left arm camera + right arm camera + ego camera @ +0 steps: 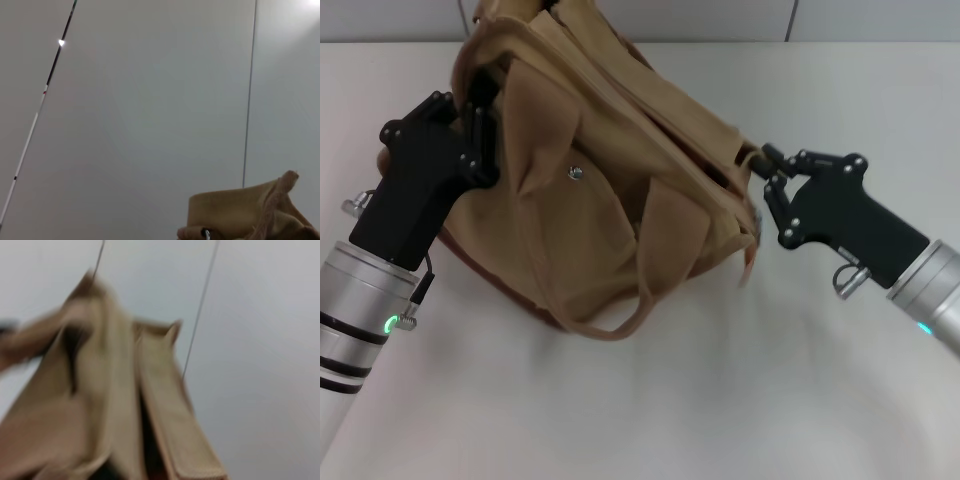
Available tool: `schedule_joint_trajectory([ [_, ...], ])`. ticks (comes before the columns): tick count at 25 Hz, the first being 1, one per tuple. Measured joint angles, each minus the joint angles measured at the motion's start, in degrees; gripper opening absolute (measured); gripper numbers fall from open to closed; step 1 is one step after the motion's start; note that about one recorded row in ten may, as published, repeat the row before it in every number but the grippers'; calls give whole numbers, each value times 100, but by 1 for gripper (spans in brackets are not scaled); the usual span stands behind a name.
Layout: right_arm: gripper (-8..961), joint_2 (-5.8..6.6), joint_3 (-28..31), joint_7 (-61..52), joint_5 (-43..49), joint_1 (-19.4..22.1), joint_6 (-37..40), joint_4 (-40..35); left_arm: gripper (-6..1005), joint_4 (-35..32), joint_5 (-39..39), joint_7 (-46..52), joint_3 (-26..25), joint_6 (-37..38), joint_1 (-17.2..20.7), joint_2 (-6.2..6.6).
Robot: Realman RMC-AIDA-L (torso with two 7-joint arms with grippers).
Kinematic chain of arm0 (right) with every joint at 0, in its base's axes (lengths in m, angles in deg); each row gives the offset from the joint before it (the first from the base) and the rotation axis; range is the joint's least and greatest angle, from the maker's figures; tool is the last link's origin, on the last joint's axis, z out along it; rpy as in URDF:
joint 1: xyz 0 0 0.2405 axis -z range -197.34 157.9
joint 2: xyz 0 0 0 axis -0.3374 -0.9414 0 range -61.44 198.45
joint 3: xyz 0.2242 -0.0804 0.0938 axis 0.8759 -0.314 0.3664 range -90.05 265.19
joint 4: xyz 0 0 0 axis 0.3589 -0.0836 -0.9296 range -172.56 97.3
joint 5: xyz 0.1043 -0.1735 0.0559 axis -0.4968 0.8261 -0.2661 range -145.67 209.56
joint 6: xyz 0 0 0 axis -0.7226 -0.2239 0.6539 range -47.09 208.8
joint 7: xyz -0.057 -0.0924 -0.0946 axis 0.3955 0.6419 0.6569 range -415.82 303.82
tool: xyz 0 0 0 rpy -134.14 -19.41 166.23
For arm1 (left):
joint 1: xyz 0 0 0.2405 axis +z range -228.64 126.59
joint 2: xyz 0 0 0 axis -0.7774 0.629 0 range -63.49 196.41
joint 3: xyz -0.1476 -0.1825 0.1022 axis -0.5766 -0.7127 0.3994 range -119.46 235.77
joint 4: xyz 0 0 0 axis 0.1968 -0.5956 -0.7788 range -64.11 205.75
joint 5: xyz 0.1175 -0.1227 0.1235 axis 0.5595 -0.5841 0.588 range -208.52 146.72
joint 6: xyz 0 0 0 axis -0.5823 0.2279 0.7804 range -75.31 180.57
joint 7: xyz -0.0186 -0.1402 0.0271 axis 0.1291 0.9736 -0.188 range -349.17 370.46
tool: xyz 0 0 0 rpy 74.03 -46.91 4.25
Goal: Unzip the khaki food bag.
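The khaki food bag [590, 200] lies tilted on the white table [720, 400], with its silver snap [575, 172] facing up and one loop handle [620, 325] hanging toward the front. My left gripper [480, 115] is shut on the fabric at the bag's left end. My right gripper [767, 165] is at the bag's right end, closed on a small tan strap [752, 158]. The right wrist view shows the bag's top [125, 405], blurred, with a dark gap between two flaps. The left wrist view shows only a corner of tan fabric [240, 210].
A grey tiled wall [720, 20] runs behind the table's far edge, close behind the bag. White tabletop lies in front of the bag and to its right, under the right arm.
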Motion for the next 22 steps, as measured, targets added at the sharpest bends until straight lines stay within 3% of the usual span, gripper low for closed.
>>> schedule_joint_trajectory([
  [2, 53, 10, 63, -354, -35, -5, 185, -93, 96, 0, -4, 111, 31, -7, 13, 0],
  [4, 50, 20, 392, -1673, -99, -98, 571, -597, 96, 52, 9, 263, 161, -133, 26, 0],
  [5, 49, 20, 392, -1673, -99, -98, 571, -597, 96, 52, 9, 263, 161, -133, 26, 0],
  [9, 61, 40, 940, -3540, -102, -392, 772, -1308, 97, 188, 17, 306, 499, -389, 15, -1],
  [16, 115, 103, 1164, -4203, -133, -569, 528, -1489, 99, 373, 10, 1199, 596, -784, -12, 1],
  [22, 193, 60, 1193, -4298, -352, -365, 712, -1507, 100, 165, 10, 1261, 627, -599, 68, 10],
])
